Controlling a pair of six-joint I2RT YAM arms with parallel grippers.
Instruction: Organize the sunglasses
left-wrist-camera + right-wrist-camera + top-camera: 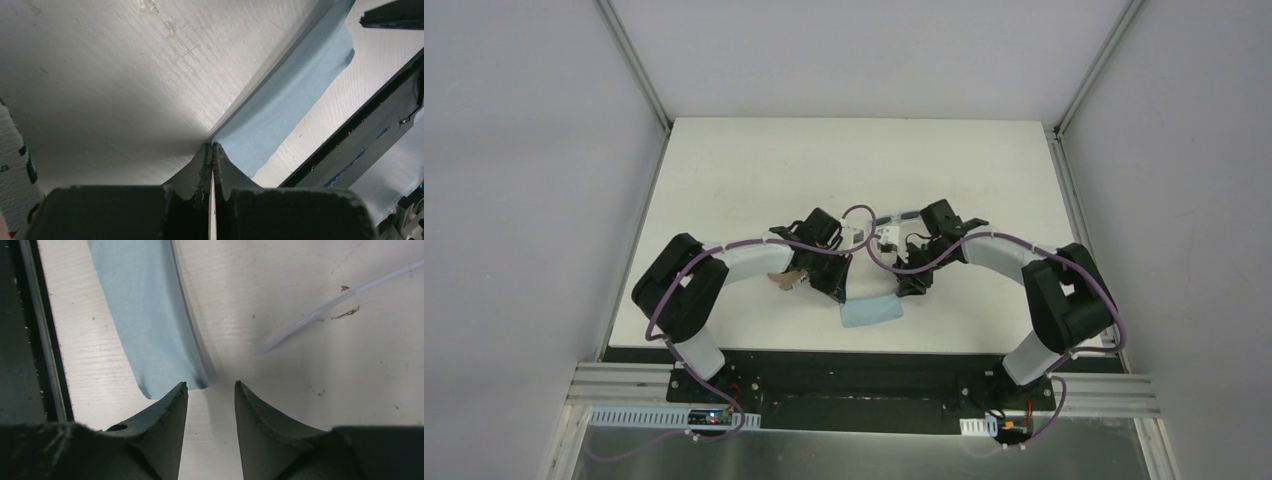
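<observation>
The sunglasses are mostly in view. A small white piece with dark spots [886, 241] between the two wrists is a camera mount on a gripper, and a slim pale bar [340, 299] lies on the table like a temple arm. My left gripper [837, 292] [212, 146] is shut, its tips at the edge of the light blue cloth [295, 95]. A thin white sliver shows between its fingers, and I cannot tell whether cloth is pinched. My right gripper [912, 288] [210, 385] is open with bare table in the gap, its left fingertip beside the cloth's corner [145, 315].
The light blue cloth [871, 312] lies near the table's front edge, just ahead of the black base rail [35, 340]. The white-and-black printed case [11, 165] shows at the far left of the left wrist view. A brownish piece [786, 278] sits beside the left wrist.
</observation>
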